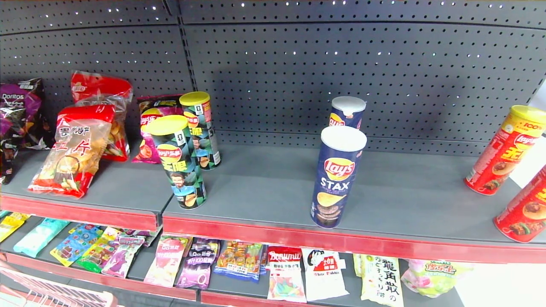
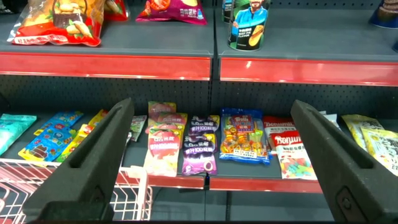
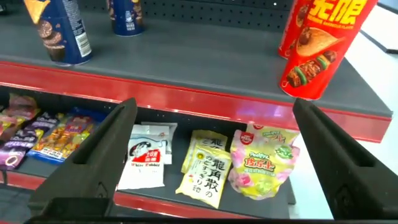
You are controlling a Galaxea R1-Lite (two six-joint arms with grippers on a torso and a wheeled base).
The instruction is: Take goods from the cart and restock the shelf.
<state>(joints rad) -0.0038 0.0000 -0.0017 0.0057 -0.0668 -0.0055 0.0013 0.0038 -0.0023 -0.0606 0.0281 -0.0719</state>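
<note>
Shelf with bare room right of centre
Left gripper and right gripper hold nothing, fingers spread. The gap lies between blue cans and red cans at 3 o'clock. Cart rim at 7 o'clock.

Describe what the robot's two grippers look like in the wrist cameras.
Left gripper: two matte black fingers, long flat-faced wedges that narrow toward blunt tips, with a shallow groove running along the side. Right gripper: the same build, with black angular fingers whose edges catch the light as slightly paler grey.
</note>
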